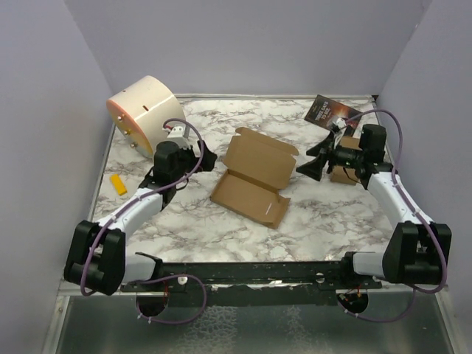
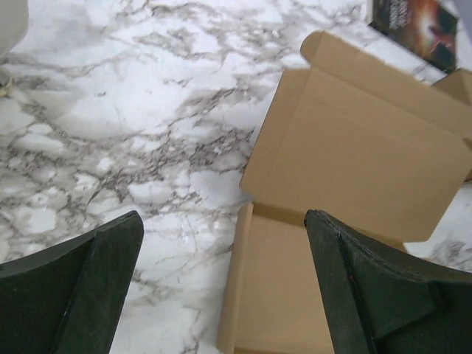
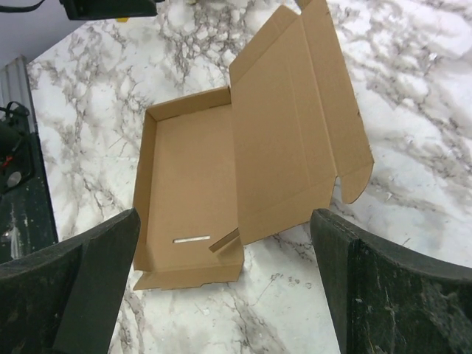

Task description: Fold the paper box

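Note:
The paper box [image 1: 251, 177] lies mid-table as a shallow brown tray with its side walls up and its lid [image 1: 262, 153] tilted up and back at the far side. My left gripper [image 1: 205, 159] stands open just left of the box and holds nothing. In the left wrist view the tray's left wall [image 2: 240, 280] runs between my open fingers [image 2: 223, 217]. My right gripper [image 1: 310, 167] hovers open to the right of the lid, apart from it. The right wrist view shows the whole box [image 3: 192, 184], with a slot in the tray floor, beyond my wide-open right gripper [image 3: 225, 214].
A pale drum [image 1: 145, 110] lies at the back left, and a yellow piece [image 1: 118, 184] lies near the left edge. A dark printed booklet [image 1: 328, 110] sits at the back right. A smaller brown box [image 1: 343, 174] stands behind my right gripper.

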Controlling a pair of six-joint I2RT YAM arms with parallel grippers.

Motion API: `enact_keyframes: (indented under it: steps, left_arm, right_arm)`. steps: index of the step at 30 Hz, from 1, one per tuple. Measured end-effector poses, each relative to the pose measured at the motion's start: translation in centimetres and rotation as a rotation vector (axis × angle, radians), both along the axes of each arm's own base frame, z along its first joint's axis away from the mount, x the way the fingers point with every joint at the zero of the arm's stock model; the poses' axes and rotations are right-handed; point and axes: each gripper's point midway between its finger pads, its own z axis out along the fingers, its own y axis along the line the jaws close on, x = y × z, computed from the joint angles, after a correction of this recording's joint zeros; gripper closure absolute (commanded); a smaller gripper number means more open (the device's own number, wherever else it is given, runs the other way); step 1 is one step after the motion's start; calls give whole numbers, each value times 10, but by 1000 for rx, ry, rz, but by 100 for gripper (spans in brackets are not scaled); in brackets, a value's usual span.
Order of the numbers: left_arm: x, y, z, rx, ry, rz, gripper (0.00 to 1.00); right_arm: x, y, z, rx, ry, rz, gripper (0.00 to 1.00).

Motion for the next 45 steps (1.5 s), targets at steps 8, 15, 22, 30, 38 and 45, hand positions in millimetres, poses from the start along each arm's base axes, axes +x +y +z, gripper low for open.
enact_keyframes:
  steps: [8,15,22,30,38,45]
  left_arm:
    - [32,-24,9,-170,-9,-137,11]
    - [67,-46,-18,-191,21,-249,14]
    - [80,-63,-39,-226,25,-397,20]
    - [93,-86,-31,-298,-15,-586,39]
    - [92,-94,-30,-330,-6,-663,67]
    - [91,-95,-34,-337,-2,-676,100]
  right_arm:
    - [-20,-3,8,30,-81,39,0]
    - [-32,1,12,91,-76,104,0]
    - [-43,6,16,134,-79,175,0]
    - [-47,8,15,148,-72,200,3]
    - [-47,8,16,150,-74,205,5]
    - [-48,8,16,153,-71,210,5]
